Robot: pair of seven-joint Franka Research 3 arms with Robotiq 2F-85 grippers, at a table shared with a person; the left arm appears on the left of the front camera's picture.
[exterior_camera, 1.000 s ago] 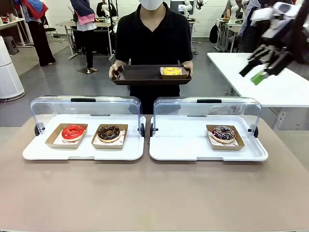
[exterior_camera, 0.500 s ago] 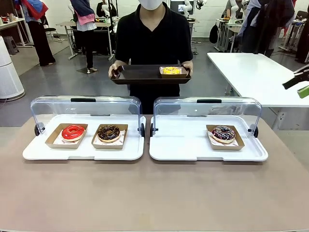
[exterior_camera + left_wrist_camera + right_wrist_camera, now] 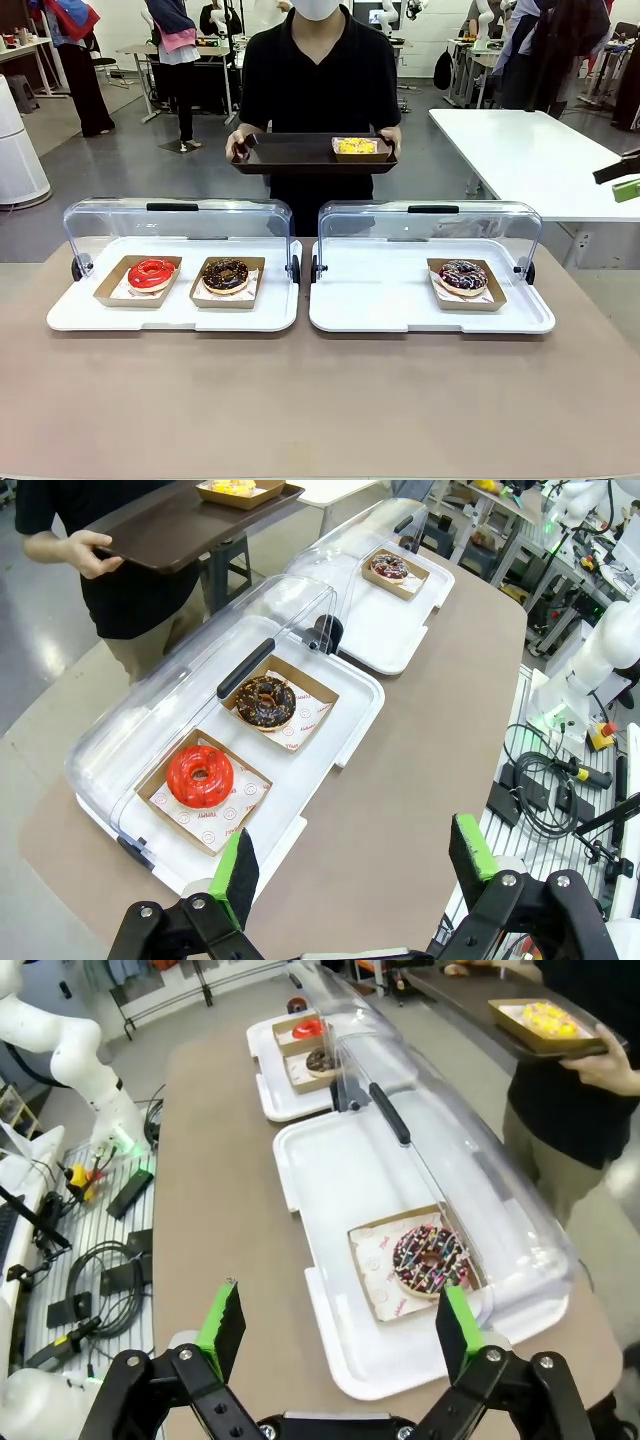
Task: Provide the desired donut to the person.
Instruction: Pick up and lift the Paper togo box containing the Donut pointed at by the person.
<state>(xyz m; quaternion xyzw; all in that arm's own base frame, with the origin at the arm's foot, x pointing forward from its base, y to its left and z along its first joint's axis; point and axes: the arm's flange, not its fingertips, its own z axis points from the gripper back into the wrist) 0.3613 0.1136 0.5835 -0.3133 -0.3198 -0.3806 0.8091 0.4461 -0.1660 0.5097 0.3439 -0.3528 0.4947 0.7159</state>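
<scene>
The person [image 3: 318, 75] stands at the far side in a black T-shirt, holding a dark brown tray [image 3: 290, 155] with both hands. On it sits a yellow donut [image 3: 355, 147] in a cardboard boat. A red donut [image 3: 151, 272] and a chocolate donut [image 3: 225, 274] lie in the left white case. A sprinkled chocolate donut [image 3: 463, 276] lies in the right case. My right gripper [image 3: 338, 1328] hangs open high up to the right of the sprinkled donut [image 3: 430, 1258]; its tips [image 3: 622, 180] show at the picture's right edge. My left gripper [image 3: 355, 858] is open, high up to the left of the red donut [image 3: 200, 776].
Both white cases [image 3: 180, 315] [image 3: 380, 310] have clear lids [image 3: 175, 220] [image 3: 430, 222] tipped back toward the person. The brown tabletop [image 3: 320, 400] in front of them is bare. A white table [image 3: 530, 150] stands at the right rear.
My right arm has swung out of the upper right of the front view to its right edge. The person's tray and the donuts have stayed put.
</scene>
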